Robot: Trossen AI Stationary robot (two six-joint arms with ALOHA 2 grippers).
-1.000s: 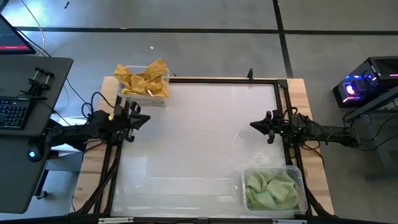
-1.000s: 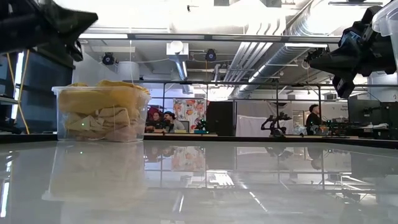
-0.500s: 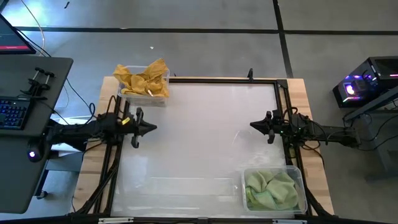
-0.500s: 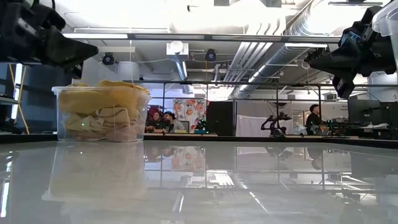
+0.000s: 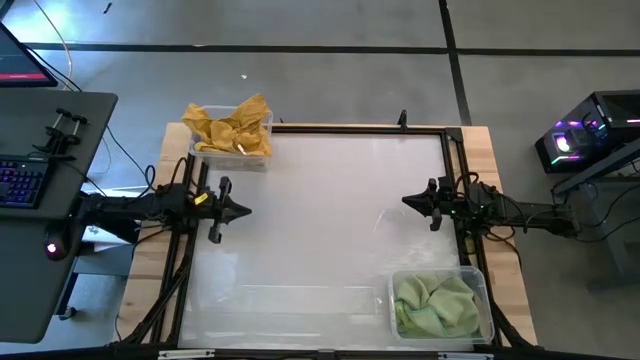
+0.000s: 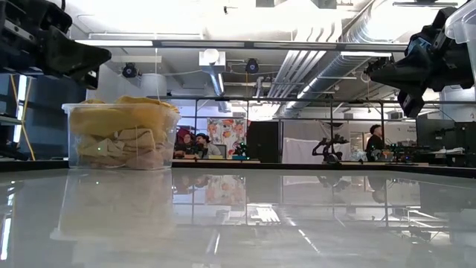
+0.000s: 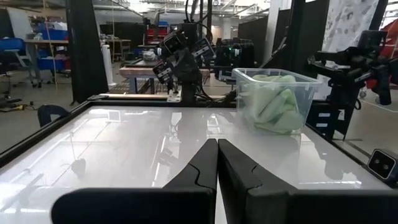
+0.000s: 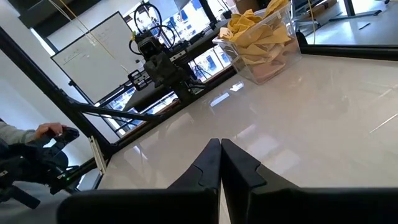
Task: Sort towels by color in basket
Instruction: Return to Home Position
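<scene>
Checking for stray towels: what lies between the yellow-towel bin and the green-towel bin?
Nothing: the high view shows only bare white tabletop between the yellow-towel bin and the green-towel bin.

I see yellow towels point(image 5: 232, 128) heaped in the far-left bin point(image 5: 226, 161) and green towels point(image 5: 435, 305) (crumpled) filling the near-right bin point(image 5: 482, 287).

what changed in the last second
The left gripper swung away from the yellow-towel bin, further along the left edge of the table, and now points across it, shut and empty. The right gripper, the green-towel bin and the yellow-towel bin stayed put.
</scene>
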